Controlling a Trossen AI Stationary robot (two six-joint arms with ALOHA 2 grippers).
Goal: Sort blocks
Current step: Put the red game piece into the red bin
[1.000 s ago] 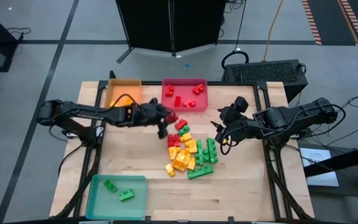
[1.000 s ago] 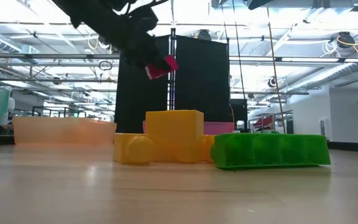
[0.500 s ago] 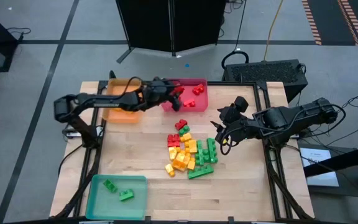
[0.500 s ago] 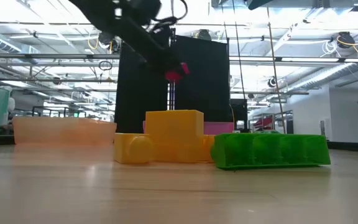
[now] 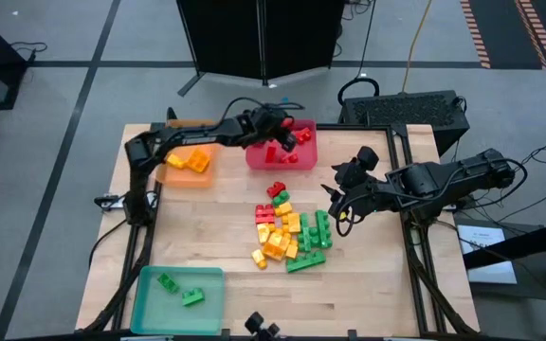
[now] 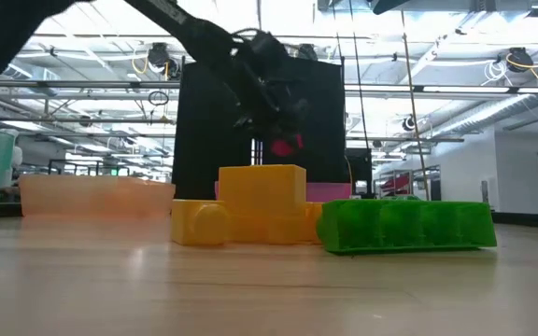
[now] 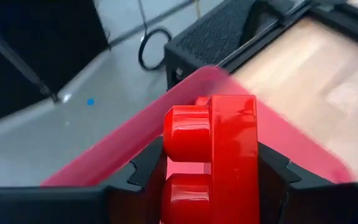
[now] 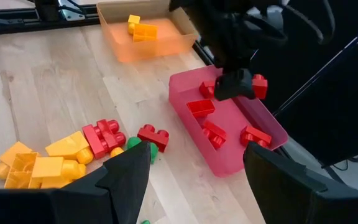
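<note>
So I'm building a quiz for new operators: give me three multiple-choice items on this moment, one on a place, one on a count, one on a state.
1. Where is the left pincer?
A. over the red tray
B. over the teal tray
C. over the loose pile

2. How many green bricks lie in the teal tray?
A. none
B. two
C. five

3. What is the left pincer doing?
A. standing open and empty
B. gripping a yellow brick
C. gripping a red brick

Key: 1 A, the high view shows it above the red tray. 2 B, two green pieces show there. 3 C, the left wrist view shows the red brick between its fingers. The right pincer waits open beside the pile.
</note>
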